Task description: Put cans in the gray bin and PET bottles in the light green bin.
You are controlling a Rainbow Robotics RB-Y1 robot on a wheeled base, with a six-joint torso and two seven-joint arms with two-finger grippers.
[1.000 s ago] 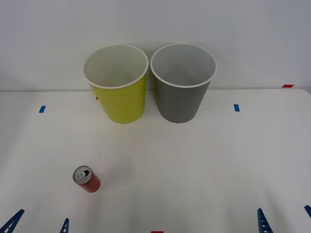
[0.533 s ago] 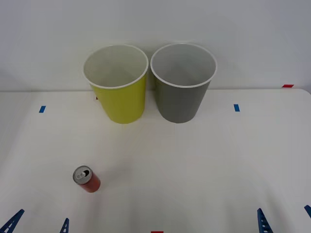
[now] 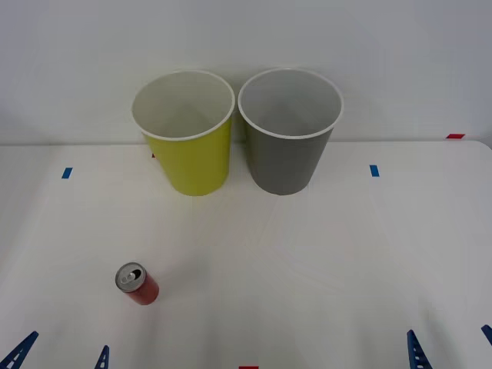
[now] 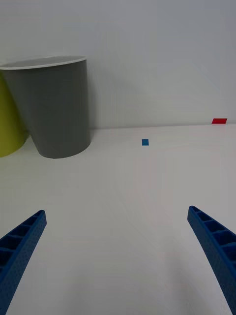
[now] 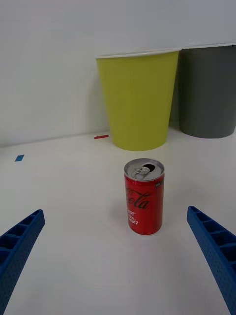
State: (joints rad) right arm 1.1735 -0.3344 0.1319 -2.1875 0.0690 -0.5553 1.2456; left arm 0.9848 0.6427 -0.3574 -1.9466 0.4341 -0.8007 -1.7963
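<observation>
Left gripper (image 5: 115, 266) jaws spread wide, empty; small red drink can (image 5: 143, 196) upright on white surface (image 3: 307, 261) just ahead. Right gripper (image 4: 115, 261) jaws likewise released, dark gray round bin (image 4: 54, 106) beyond.

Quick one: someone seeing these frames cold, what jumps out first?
The two bins at the back of the white table: the light green bin on the left, the gray bin close beside it on the right. Next, the lone red can, upright at front left with its tab opening visible, ahead of the open left gripper. The right gripper sits open at front right.
</observation>
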